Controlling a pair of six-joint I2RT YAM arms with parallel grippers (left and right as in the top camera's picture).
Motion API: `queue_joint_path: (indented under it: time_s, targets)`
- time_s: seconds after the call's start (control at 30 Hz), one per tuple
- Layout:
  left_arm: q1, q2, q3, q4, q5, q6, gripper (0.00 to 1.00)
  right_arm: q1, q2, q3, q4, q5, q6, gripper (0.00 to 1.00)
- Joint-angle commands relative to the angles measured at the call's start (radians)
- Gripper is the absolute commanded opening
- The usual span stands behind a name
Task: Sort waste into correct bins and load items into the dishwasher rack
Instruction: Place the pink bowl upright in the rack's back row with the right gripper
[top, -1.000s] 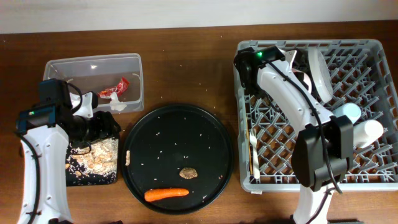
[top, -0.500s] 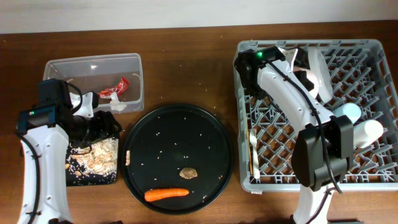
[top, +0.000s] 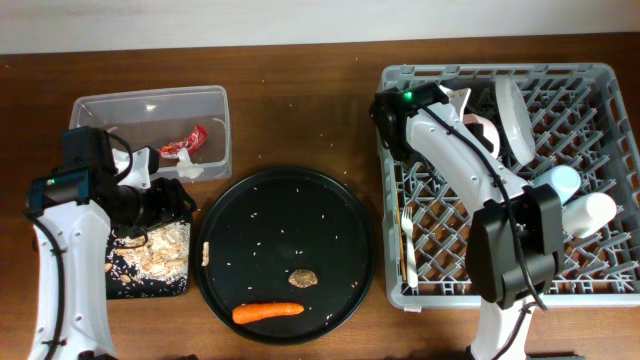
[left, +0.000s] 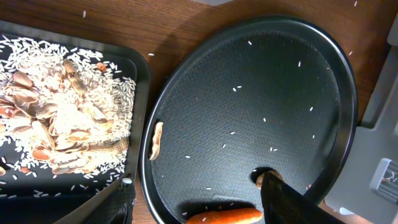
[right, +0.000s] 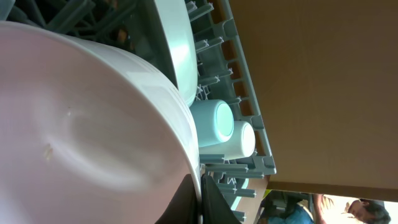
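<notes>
Right jaws grip the pale round plate, its edges cropped; left jaws apart.

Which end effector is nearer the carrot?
Left. The left end effector hangs open by the round black tray's left edge, carrot in its wrist view. The right end effector is across in the dishwasher rack, shut on the white bowl.

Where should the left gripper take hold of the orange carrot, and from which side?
At its middle, from above, fingers closing across its thickness: the carrot lies flat on the round black tray, long axis left to right, both long sides free.
</notes>
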Motion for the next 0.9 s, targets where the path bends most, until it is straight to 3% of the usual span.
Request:
queue_joint_path:
  time_s: [0.0, 0.13, 0.17, 0.2, 0.3, 0.63, 0.8, 0.87]
  targets:
    - [0.004, -0.011, -0.009, 0.002, 0.015, -0.010, 0.64, 0.006, 0.017, -0.025, -0.007, -0.072, 0.006, 0.10]
    - [0.005, -0.011, -0.009, 0.003, 0.015, -0.010, 0.64, 0.006, 0.017, -0.025, -0.010, -0.134, 0.005, 0.32]
    - [0.005, -0.011, -0.009, 0.003, 0.015, -0.010, 0.64, 0.004, 0.017, -0.025, -0.015, -0.151, -0.007, 0.31]
    - [0.005, -0.011, -0.009, 0.003, 0.015, -0.010, 0.64, 0.004, 0.017, -0.025, -0.023, -0.155, -0.010, 0.21]
    - [0.005, -0.011, -0.009, 0.003, 0.015, -0.010, 0.64, 0.004, 0.016, -0.024, -0.047, -0.153, -0.001, 0.04]
    - [0.004, -0.011, -0.009, 0.003, 0.016, -0.010, 0.64, 0.004, -0.003, -0.024, -0.066, -0.190, 0.062, 0.06]
    - [0.005, -0.011, -0.009, 0.003, 0.016, -0.010, 0.64, 0.006, -0.088, 0.028, -0.058, -0.234, 0.055, 0.19]
    - [0.004, -0.011, -0.009, 0.003, 0.016, -0.010, 0.64, 0.006, -0.119, 0.047, -0.013, -0.292, -0.070, 0.23]
